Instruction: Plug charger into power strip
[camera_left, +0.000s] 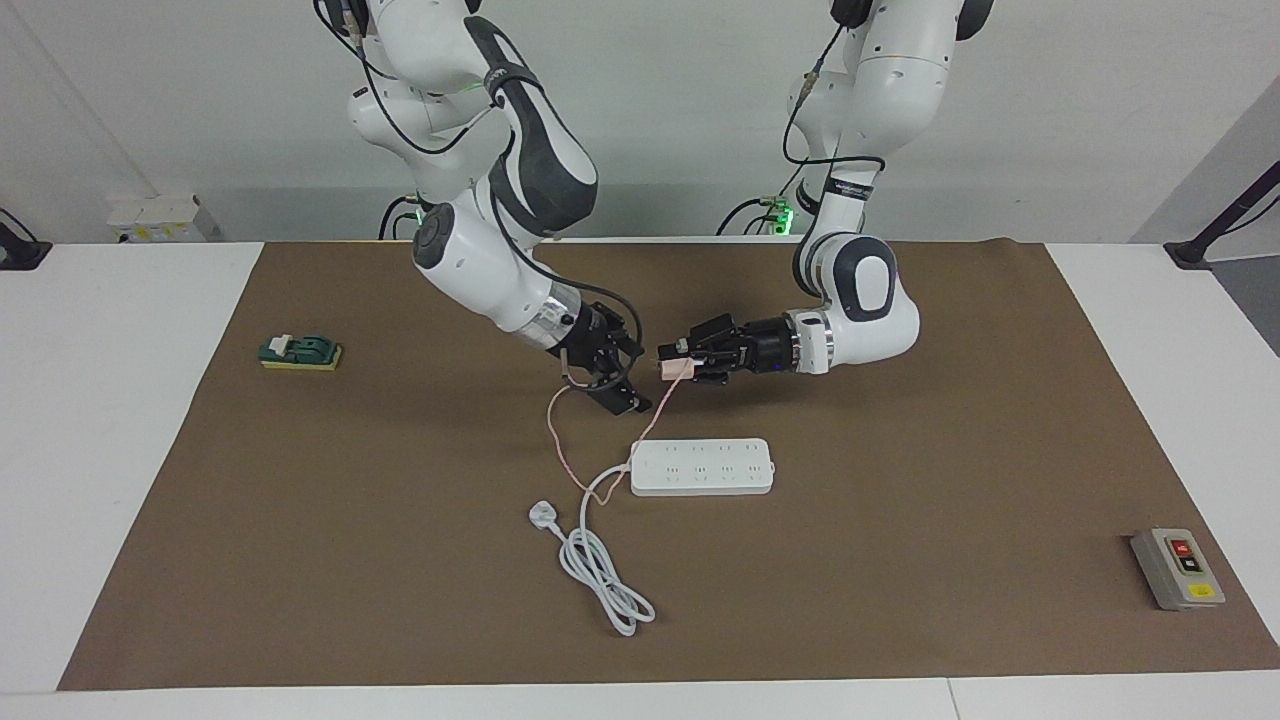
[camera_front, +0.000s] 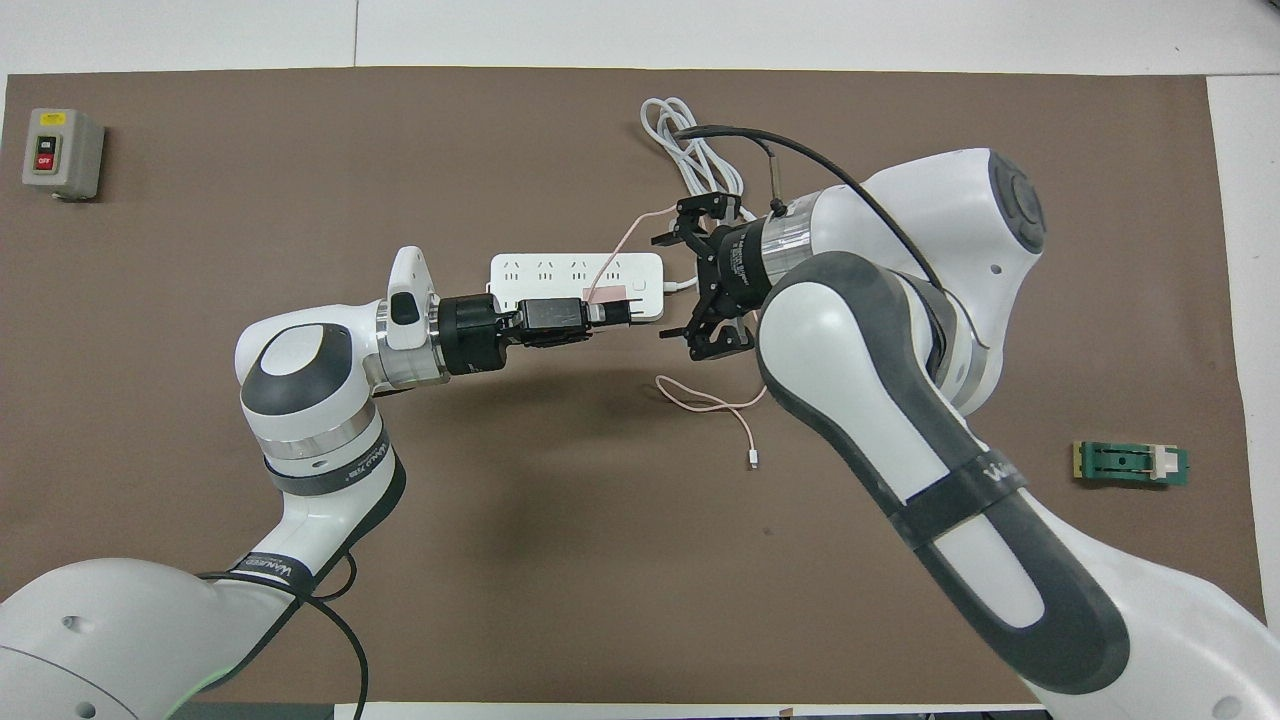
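My left gripper (camera_left: 682, 363) is shut on the charger (camera_left: 674, 368), a small pale pink cube held above the mat, over the strip's edge (camera_front: 607, 293) in the overhead view. Its thin pink cable (camera_left: 558, 440) hangs down to the mat and ends in a tiny white connector (camera_front: 752, 461). My right gripper (camera_left: 622, 376) hangs open beside the charger, a short gap away and holding nothing (camera_front: 682, 280). The power strip (camera_left: 700, 466), a flat white bar with rows of sockets (camera_front: 545, 271), lies on the mat farther from the robots than both grippers.
The strip's thick white cord (camera_left: 600, 580) coils farther out and ends in a three-pin plug (camera_left: 541, 514). A grey button box (camera_left: 1177, 568) sits near the left arm's end of the brown mat (camera_left: 950, 560). A green block (camera_left: 300, 351) lies toward the right arm's end.
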